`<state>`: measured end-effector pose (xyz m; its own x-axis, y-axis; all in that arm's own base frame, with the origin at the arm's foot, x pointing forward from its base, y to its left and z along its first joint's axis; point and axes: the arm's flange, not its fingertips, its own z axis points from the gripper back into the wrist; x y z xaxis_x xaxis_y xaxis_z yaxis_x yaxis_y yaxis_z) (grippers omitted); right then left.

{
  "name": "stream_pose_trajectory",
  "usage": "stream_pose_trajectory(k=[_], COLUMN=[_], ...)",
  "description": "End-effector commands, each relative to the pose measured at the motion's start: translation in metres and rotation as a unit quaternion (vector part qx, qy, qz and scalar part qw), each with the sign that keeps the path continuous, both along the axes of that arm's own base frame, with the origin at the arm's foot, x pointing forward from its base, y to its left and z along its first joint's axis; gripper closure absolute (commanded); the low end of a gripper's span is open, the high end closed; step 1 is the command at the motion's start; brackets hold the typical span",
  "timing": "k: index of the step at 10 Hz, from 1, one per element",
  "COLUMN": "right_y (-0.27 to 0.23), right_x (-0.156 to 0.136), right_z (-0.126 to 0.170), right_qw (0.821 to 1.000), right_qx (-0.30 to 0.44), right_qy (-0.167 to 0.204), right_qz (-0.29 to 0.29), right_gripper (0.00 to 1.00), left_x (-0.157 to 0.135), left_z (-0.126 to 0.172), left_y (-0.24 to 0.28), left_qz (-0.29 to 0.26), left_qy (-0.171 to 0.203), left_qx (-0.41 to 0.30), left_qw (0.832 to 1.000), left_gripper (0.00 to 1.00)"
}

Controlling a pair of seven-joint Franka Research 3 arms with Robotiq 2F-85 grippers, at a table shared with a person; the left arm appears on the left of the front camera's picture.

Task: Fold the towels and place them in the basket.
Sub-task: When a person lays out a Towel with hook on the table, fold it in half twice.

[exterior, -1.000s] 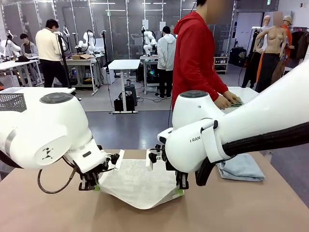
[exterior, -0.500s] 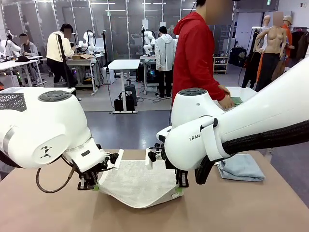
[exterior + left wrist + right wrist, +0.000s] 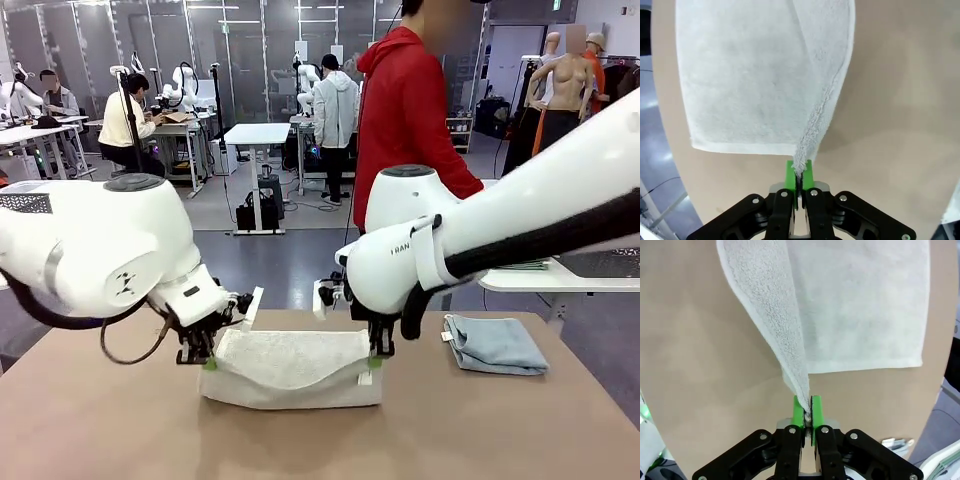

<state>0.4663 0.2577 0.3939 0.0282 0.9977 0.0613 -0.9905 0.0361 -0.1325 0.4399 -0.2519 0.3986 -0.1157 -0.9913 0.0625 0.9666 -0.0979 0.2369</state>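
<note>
Both arms have lifted and carried the held edge farther across since the earlier frame, so the cream-white towel [image 3: 290, 368] now sits doubled as a band, not a sagging sheet. Left end effector [image 3: 208, 362] is clamped on the towel's left upper corner; in the left wrist view the green pads [image 3: 790, 170] pinch a thin terry edge, with the rest of the towel [image 3: 755, 75] spread on the worktop [image 3: 100, 440] beyond. Right end effector [image 3: 375, 357] is closed on the right upper corner; the pads [image 3: 798, 412] are pressed on the edge, and the towel [image 3: 860, 300] lies flat ahead. The towel's top edge sags between the two. Light blue towel [image 3: 495, 343] lies folded well apart on the right.
</note>
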Motion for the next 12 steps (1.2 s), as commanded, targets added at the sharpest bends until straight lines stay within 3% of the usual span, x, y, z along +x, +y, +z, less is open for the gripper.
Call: stream_pose_trajectory(k=[1,5,12], right_y=[0.003,0.008,-0.005], right_x=[0.036,0.089,0.139], right_z=[0.002,-0.002,-0.031], right_qw=[0.999,0.999,0.999], right_qx=[0.007,0.002,-0.008], right_qy=[0.018,0.023,0.015], right_qz=[0.033,0.038,0.045], right_gripper=[0.93,0.93,0.93], left_x=[0.036,0.089,0.138], left_z=[0.005,0.004,-0.031], left_y=[-0.006,-0.004,0.011], left_qz=[-0.014,0.016,0.037], left_qy=[0.022,0.02,0.043], left_qx=[0.001,0.008,-0.017], left_qw=[1.0,1.0,0.998], left_gripper=[0.94,0.94,0.94])
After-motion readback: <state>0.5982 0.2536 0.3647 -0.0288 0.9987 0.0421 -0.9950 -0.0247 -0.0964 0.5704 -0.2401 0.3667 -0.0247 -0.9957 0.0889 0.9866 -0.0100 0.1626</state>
